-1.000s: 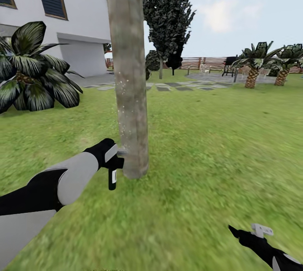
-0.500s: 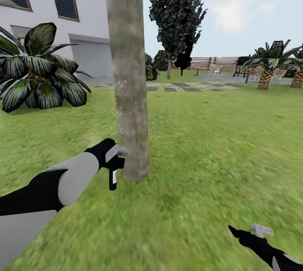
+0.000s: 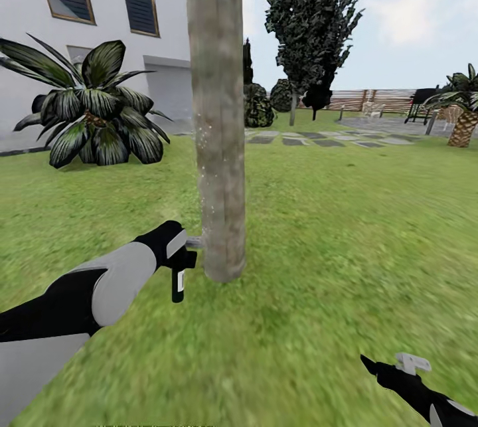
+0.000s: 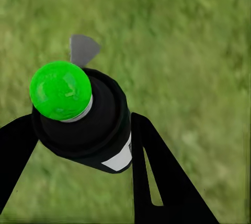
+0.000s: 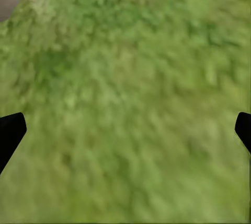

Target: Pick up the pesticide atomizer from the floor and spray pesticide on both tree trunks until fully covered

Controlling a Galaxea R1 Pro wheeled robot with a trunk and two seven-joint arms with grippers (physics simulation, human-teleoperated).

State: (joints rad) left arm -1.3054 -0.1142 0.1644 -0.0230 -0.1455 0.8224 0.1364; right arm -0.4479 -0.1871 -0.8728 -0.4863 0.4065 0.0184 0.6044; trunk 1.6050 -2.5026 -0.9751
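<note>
A thick grey-brown tree trunk point(image 3: 216, 115) rises from the grass lawn point(image 3: 318, 234) just ahead of me. A band of fine pale specks runs down its left side. My left gripper point(image 3: 180, 259) is shut on the dark pesticide atomizer point(image 3: 177, 284), whose grey nozzle point(image 3: 194, 240) meets the trunk near its base. In the left wrist view the black bottle point(image 4: 89, 125) with its white label point(image 4: 119, 160) sits between both fingers point(image 4: 157, 172), over grass. My right gripper point(image 3: 388, 366) hangs low at the right, open, with only grass between its fingertips point(image 5: 10, 130).
A white house point(image 3: 99, 35) and a broad palm-like plant point(image 3: 96, 111) stand at the left. A dark conifer point(image 3: 312, 22), stone paving point(image 3: 332, 141), a slat fence point(image 3: 372, 98) and another small palm point(image 3: 461, 118) lie farther back. Grass spreads wide to the right.
The camera has swung, so trunk, house and plants sit farther right in the picture. Both arms keep their places, the nozzle still at the trunk.
</note>
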